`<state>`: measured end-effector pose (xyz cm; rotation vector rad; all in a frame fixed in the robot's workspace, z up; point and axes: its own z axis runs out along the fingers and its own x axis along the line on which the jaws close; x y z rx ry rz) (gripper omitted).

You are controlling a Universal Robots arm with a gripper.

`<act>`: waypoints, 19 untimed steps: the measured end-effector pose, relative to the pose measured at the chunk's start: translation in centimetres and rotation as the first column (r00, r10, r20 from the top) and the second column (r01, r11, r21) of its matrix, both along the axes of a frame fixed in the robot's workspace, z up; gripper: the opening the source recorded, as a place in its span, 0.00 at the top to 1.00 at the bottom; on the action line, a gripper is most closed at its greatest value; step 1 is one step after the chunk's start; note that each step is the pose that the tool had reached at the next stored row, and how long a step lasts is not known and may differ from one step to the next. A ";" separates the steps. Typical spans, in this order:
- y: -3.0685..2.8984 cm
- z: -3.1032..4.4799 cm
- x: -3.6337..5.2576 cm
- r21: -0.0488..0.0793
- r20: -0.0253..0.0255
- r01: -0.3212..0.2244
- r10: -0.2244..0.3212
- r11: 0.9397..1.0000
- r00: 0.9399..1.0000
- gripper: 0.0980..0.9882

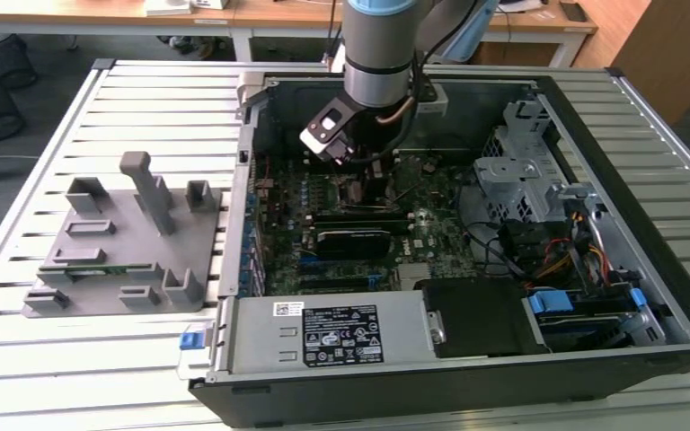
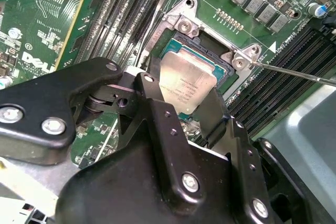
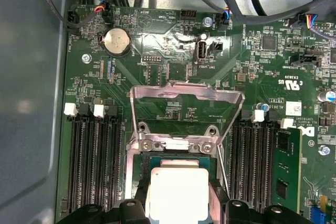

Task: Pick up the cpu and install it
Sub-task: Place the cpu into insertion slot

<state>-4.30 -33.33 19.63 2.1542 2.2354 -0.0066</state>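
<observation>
Gripper [image 1: 363, 163] low inside the open computer case [image 1: 441, 395] in the exterior view, right over the motherboard [image 1: 435, 193]. In the second wrist view its fingers [image 2: 152, 97] are clamped on opposite edges of the cpu [image 2: 187, 83], which sits at the socket [image 2: 207, 45]. In the first wrist view, the metal retention frame [image 3: 186, 94] stands flipped open just past the cpu.

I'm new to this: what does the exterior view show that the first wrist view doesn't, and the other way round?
Exterior view, not the first wrist view: the robot arm, the whole computer case and a gray fixture on the slatted table. First wrist view, not the exterior: the cpu between the jaws, the raised metal frame, a coin battery. Both: the green motherboard.
</observation>
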 end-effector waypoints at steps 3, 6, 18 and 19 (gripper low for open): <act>0.01 -0.04 0.00 0.000 0.000 0.000 0.000 1.000 1.000 0.52; 0.01 -0.05 0.00 0.000 0.000 0.000 0.000 1.000 1.000 0.52; 0.02 -0.16 -0.02 0.001 0.000 0.000 0.000 1.000 1.000 0.37; 0.02 -0.16 -0.02 0.001 0.000 0.000 0.000 1.000 1.000 0.37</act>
